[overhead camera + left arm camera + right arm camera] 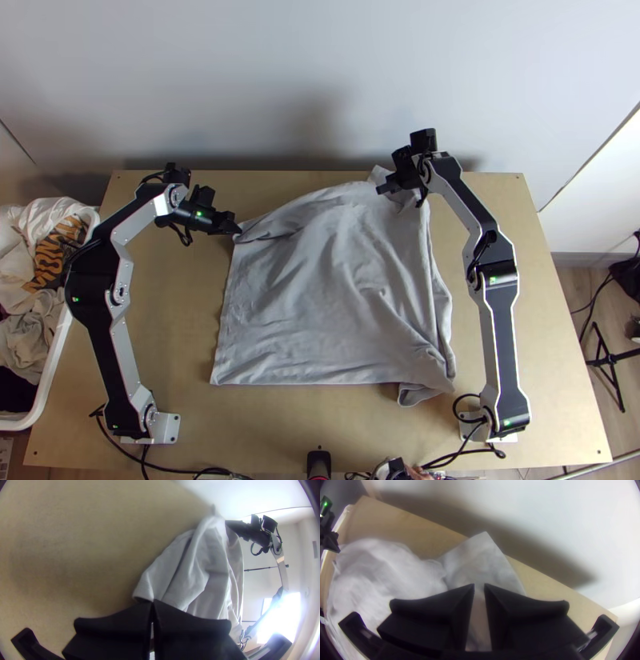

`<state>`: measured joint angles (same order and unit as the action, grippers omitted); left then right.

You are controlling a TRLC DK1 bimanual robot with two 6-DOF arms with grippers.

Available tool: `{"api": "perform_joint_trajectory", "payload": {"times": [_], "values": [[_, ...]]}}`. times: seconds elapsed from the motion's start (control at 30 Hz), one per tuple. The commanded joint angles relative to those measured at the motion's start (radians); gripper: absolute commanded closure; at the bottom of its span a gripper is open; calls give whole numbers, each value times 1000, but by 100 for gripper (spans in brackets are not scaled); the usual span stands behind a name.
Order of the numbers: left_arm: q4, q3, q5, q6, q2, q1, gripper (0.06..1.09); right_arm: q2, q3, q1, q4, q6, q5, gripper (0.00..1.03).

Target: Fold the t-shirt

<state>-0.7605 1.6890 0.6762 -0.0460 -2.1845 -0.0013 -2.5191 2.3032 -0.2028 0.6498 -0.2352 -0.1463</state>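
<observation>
In the top view, your pale grey t-shirt (pixel 320 296) lies mostly spread across the middle of the light wooden table (pixel 168 336), its lower edge running nearly straight and its upper edge sloping up from the left towards the upper middle of the frame, with loose folds along it. You can see more creases down the right side, and a small bunched piece juts out at the shirt's lower right. Your left gripper (pixel 234 227) is at the shirt's upper left corner, and the left wrist view shows its fingers (pixel 116 623) pressed together on that corner, pinching the cloth. Your right gripper (pixel 384 188) is over the shirt's upper right part, just right of the frame's upper middle; in the right wrist view you have its fingers (pixel 526 610) slightly apart, cloth visible through the narrow gap and a pointed corner of the shirt lying beyond the tips. At the left edge of the top view, you have a white basket (pixel 50 388) holding heaped clothes (pixel 28 344)
</observation>
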Motion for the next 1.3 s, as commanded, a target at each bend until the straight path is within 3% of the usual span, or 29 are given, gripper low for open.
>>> {"api": "perform_joint_trajectory", "payload": {"times": [0.0,0.07,0.1,0.37,0.47,0.63,0.97,1.07,1.17,1.27], "values": [[3,3,0,-2,-3,3,105,-1,5,3,1,-3,-9,61],[4,5,-1,-2,-4,3,105,0,7,8,1,27,-6,19],[6,6,-1,1,-6,3,105,-1,9,11,-1,34,-4,12],[10,14,0,8,-24,12,105,-3,12,11,-10,13,11,12],[10,15,0,9,-23,15,105,-7,15,3,-26,-6,79,12],[9,15,2,14,-6,15,105,-21,16,-4,-35,-38,113,12],[7,14,2,15,-1,23,105,-37,22,2,-26,-38,129,12],[7,14,2,15,-1,24,105,-38,22,3,-21,-41,128,21],[7,14,2,15,-3,24,105,-38,25,2,-7,-65,117,57],[7,12,2,17,-3,24,105,-41,28,2,17,-84,80,81]]}}
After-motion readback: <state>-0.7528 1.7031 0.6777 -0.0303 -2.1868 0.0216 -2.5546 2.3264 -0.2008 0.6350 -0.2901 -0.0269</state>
